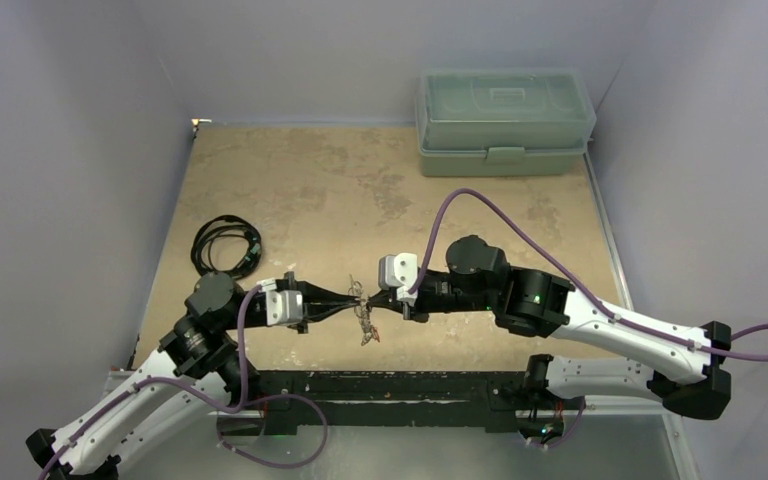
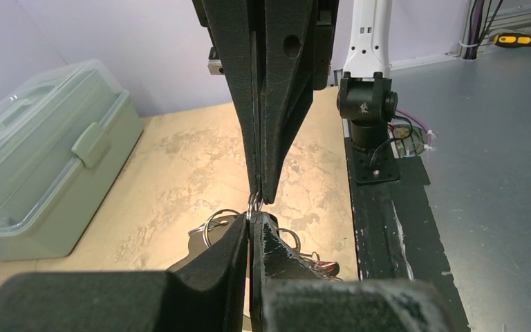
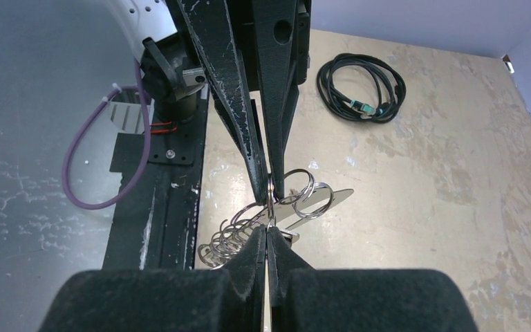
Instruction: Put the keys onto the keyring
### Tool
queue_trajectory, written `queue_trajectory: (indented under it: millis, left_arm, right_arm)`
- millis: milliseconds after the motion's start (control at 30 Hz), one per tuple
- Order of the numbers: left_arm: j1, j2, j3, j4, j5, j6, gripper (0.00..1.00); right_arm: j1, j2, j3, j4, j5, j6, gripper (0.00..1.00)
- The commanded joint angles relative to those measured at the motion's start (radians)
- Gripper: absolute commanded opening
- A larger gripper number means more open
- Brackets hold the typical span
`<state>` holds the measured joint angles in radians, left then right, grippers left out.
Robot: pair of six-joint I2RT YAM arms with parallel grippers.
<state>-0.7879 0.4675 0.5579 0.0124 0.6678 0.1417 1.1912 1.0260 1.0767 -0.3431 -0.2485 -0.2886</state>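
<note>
Tip-to-tip pinch, near edge of table [image 1: 360, 180].
Left hand [image 1: 348, 299] & right hand [image 1: 378, 297] both clamped on keyring [image 3: 339, 196] loop; light, stiff, slippery, so prob. best held by loop.

The keyring [image 3: 323, 199], a flat silvery plate edged with small wire loops, is hanging tilted in the air, its rings being pinched between the meeting tips of the left gripper [image 3: 270, 185] and right gripper [image 3: 267, 234]. A red-headed key [image 2: 326, 265] is dangling low in the bunch; the other keys are not showing clearly.
</note>
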Motion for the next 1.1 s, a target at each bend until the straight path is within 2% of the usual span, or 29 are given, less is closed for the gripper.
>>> queue_trajectory:
  millis: [0,100,200,233,300,700,1067]
  left_arm:
    - [-0.003,-0.018,0.001,0.061,-0.017,0.010,0.00]
    - [-0.003,-0.017,0.001,0.061,-0.017,0.010,0.00]
    - [-0.003,-0.012,0.002,0.061,-0.013,0.011,0.00]
    - [-0.003,-0.010,0.002,0.061,-0.010,0.010,0.00]
    - [-0.004,-0.008,0.002,0.061,-0.006,0.011,0.00]
    - [-0.002,-0.006,0.003,0.062,0.000,0.007,0.00]
    - [-0.003,-0.007,0.002,0.064,0.000,0.007,0.00]
  right_arm:
    - [0.001,-0.028,-0.010,-0.004,0.020,0.012,0.00]
    - [0.002,-0.026,-0.009,-0.006,0.024,0.015,0.00]
    - [0.002,-0.024,-0.008,-0.001,0.024,0.020,0.28]
    - [0.002,-0.023,-0.007,0.002,0.021,0.020,0.34]
    - [0.002,-0.027,-0.009,0.014,0.014,0.020,0.38]
    - [0.002,-0.019,-0.024,0.092,-0.029,0.019,0.39]
    - [0.002,-0.003,-0.020,0.105,-0.045,0.017,0.30]
